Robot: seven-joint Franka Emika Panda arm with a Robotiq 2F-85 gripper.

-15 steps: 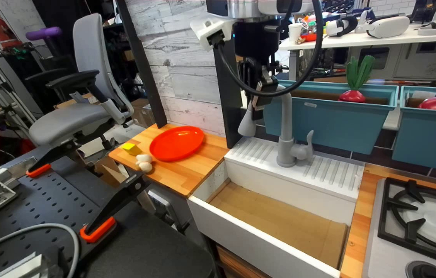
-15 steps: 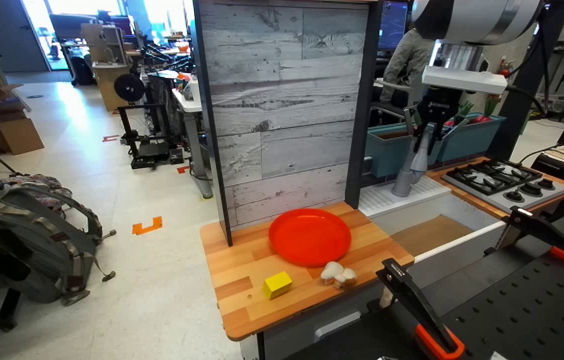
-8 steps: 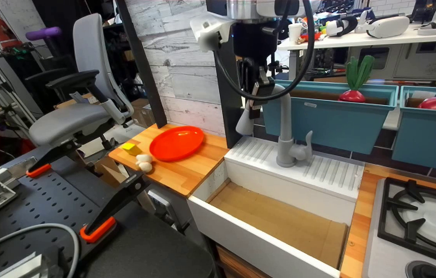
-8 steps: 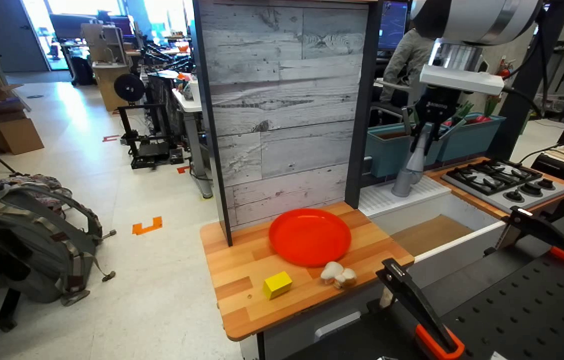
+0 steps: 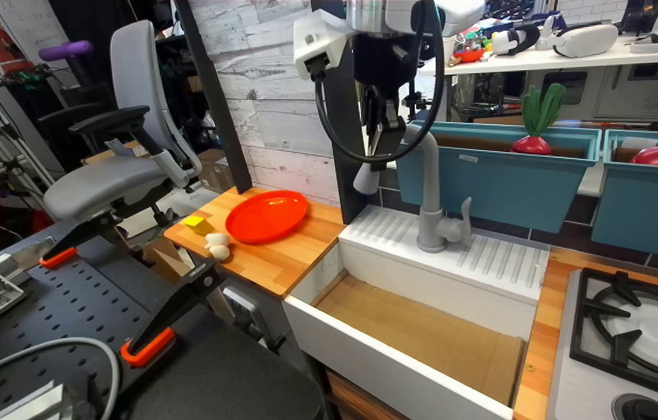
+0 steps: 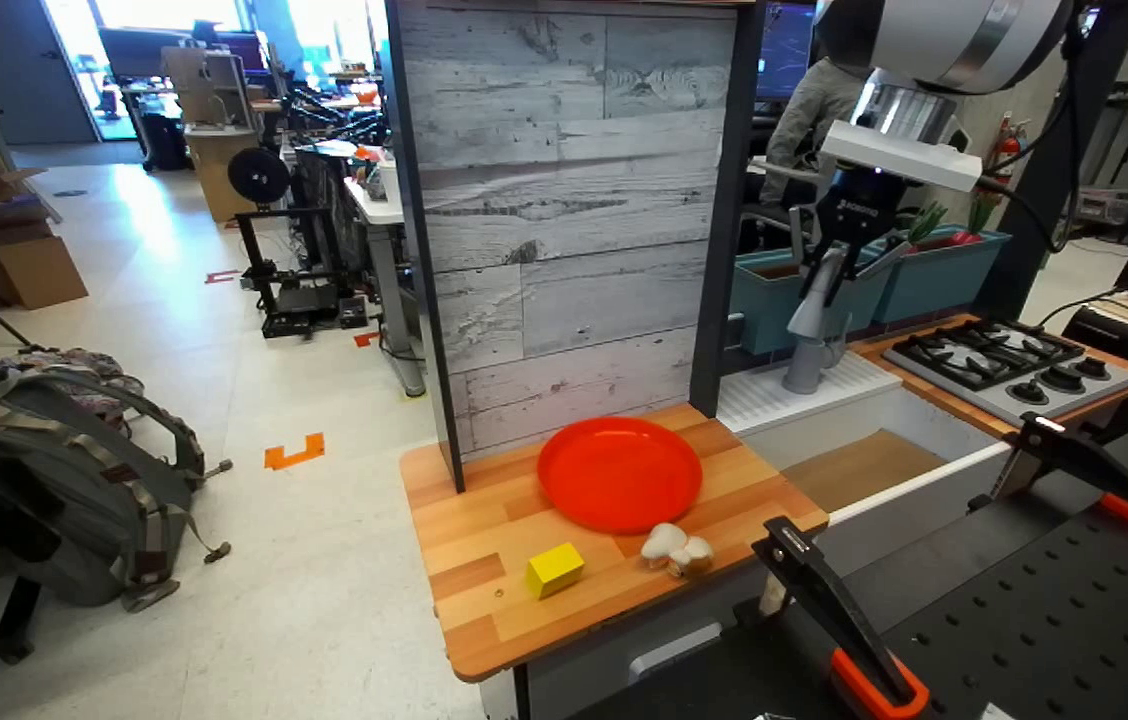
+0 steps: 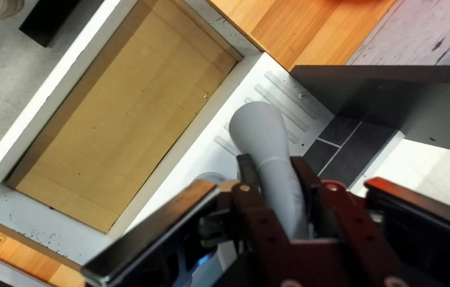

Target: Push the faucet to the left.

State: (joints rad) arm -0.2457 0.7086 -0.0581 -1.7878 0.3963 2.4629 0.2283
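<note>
Two fingers (image 7: 249, 175): one on each side of the spout (image 7: 263, 133), set close about it.
Claw (image 7: 273, 162): little wider than the spout and seemingly gripping it; how firmly, I cannot tell.
Tap (image 5: 431, 192): upright on the white drainboard (image 5: 396, 233) at the sink's (image 5: 375, 367) rear, its spout turned toward the dark post (image 6: 727, 220).
Spout: smooth and flared toward its end, so slipping looks the likeliest trouble, should the claw pull off line and slide along it.
Base (image 5: 433, 238): presumably the pivot; a straight push would fight the swing, twisting the claw or tugging the tap loose.
Post: near the spout in the wrist view; if left means that side, overshooting may press spout or claw against it.
Cable (image 5: 367, 158): loops before the tap in an exterior view, where a turn of the claw might snag it.
Planters (image 5: 498, 186): blue, behind the tap, radishes (image 5: 531, 145) in them; a claw swung wide could knock one.
Counter (image 6: 484, 500): wood, carrying a red plate (image 6: 619, 475), a yellow block (image 6: 555, 571) and mushrooms (image 6: 664, 543), all well apart from the claw.
Room: an office chair (image 5: 136, 87), a backpack (image 6: 64, 490) on the floor (image 6: 254, 560), headsets (image 5: 585, 41) on a white desk (image 5: 515, 64).
</note>
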